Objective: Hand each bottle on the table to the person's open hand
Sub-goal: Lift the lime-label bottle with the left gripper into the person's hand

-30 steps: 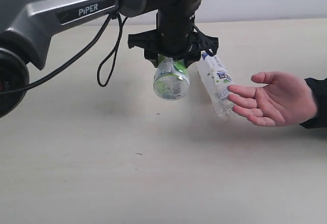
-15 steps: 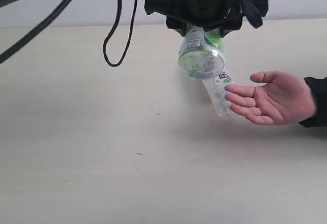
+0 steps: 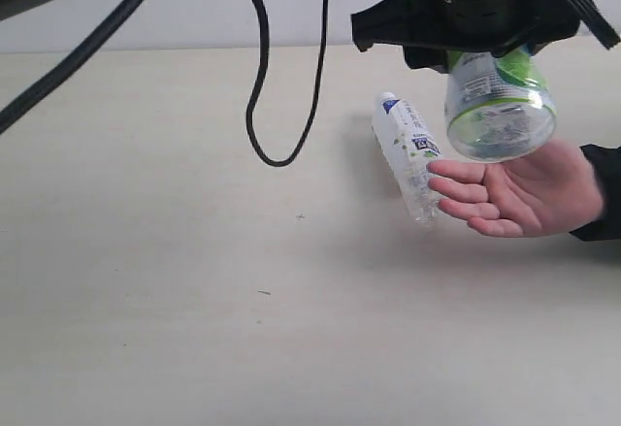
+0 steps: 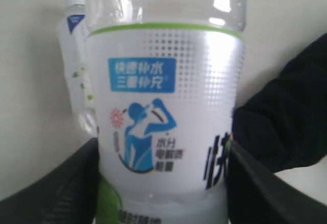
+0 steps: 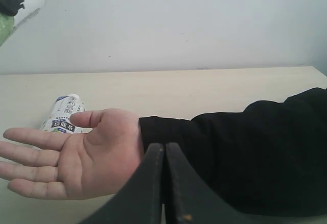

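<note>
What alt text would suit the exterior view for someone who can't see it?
The left gripper holds a green-labelled clear bottle over a person's open hand. A second bottle lies on the beige table, by the fingertips.

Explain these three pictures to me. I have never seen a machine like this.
This robot has two arms, each ending in jaws. The wide picture comes from a camera standing off the arms; the other two come from cameras on the wrists. In the wide view the left arm holds a clear labelled bottle in its jaws, above a person's open hand. The left wrist view shows that bottle close up. A second bottle lies on the beige table, beside the fingertips. The right wrist view shows the right arm's jaws pressed shut, empty.
</note>
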